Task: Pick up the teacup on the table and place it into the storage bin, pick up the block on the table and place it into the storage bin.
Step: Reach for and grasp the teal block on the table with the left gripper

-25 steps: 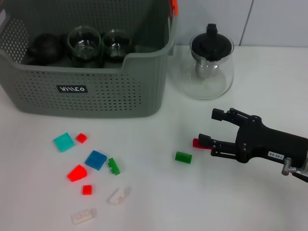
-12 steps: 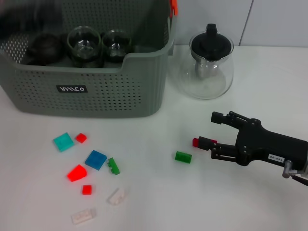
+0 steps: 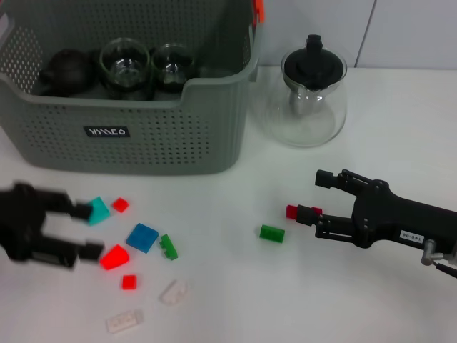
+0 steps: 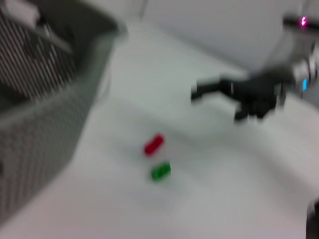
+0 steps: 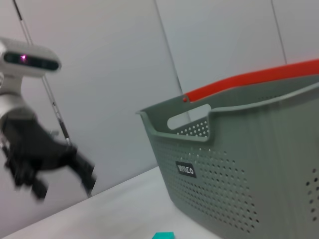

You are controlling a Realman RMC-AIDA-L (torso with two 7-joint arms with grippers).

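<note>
Right gripper (image 3: 312, 194): black, fingers spread, holding nothing, low over the white table (image 3: 371, 114).
Small red block (image 3: 291, 211): at the tip of its lower finger; whether they touch is unclear.
Small green block (image 3: 271, 233): just in front of the red one.
Left gripper (image 3: 84, 230): blurred, jaws apart, fingertips just above the nearest coloured pieces.
Grey-green perforated storage bin (image 3: 143, 136): beyond the left gripper, holding glass teacups (image 3: 125, 66).

Bare table (image 3: 235, 300) lies between the storage bin (image 3: 143, 139) and the small green block (image 3: 272, 233), so a gripper could pass there. Beside the bin's orange-tabbed corner, a glass teapot (image 3: 308, 100) narrows the gap. Before the bin's labelled wall, scattered blocks and the left gripper (image 3: 68, 229), jaws parted, crowd the surface. Inside the bin, two glass cups (image 3: 146, 66) and a dark teapot (image 3: 68, 71) stand behind the labelled wall.
</note>
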